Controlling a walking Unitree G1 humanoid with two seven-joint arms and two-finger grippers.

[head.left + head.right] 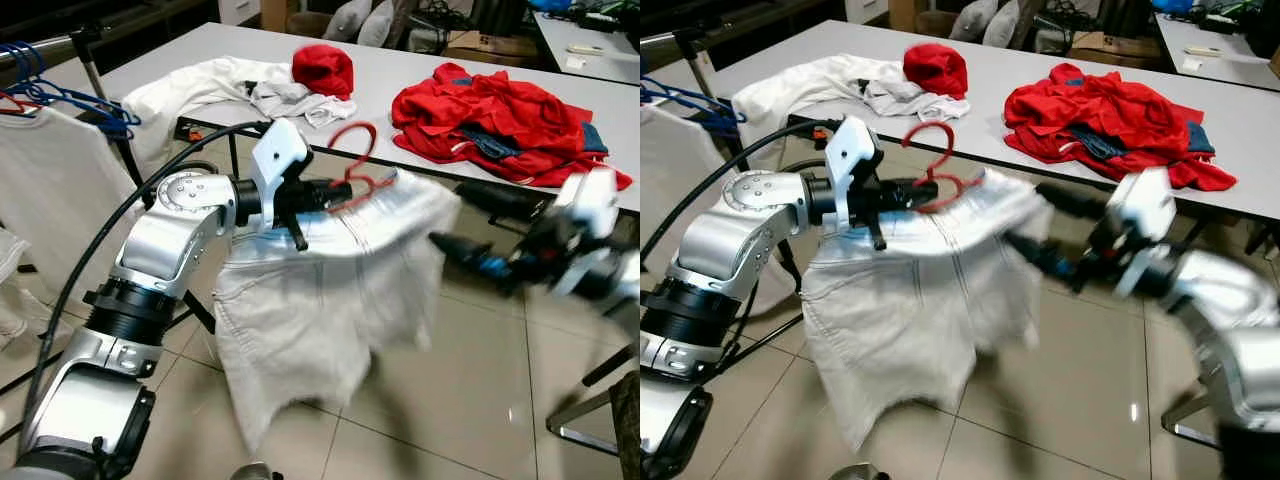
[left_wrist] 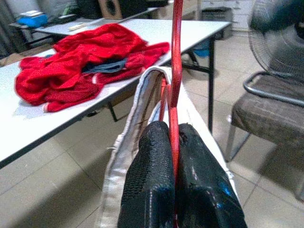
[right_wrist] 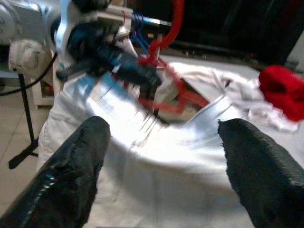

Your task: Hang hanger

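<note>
A long grey table (image 1: 420,75) spans the tiled floor (image 1: 470,380), carrying a red clothes heap (image 1: 490,120) at its right edge and white garments (image 1: 200,85) at its left. My left gripper (image 2: 173,142) is clamped on the red hanger (image 1: 352,165), a white garment (image 1: 300,300) draped below. My right gripper (image 3: 164,142) spreads wide, just beside it. My left wrist view adds a chair (image 2: 275,109).

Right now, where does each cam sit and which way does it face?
Left eye, head: down over left arm at red hanger carrying white shorts.
Right eye, head: same scene; right claw blurred by shorts.
Left wrist: along left claw shut on hanger, toward red clothes pile.
Right wrist: between open fingers at shorts.
All four share the hanger.
</note>
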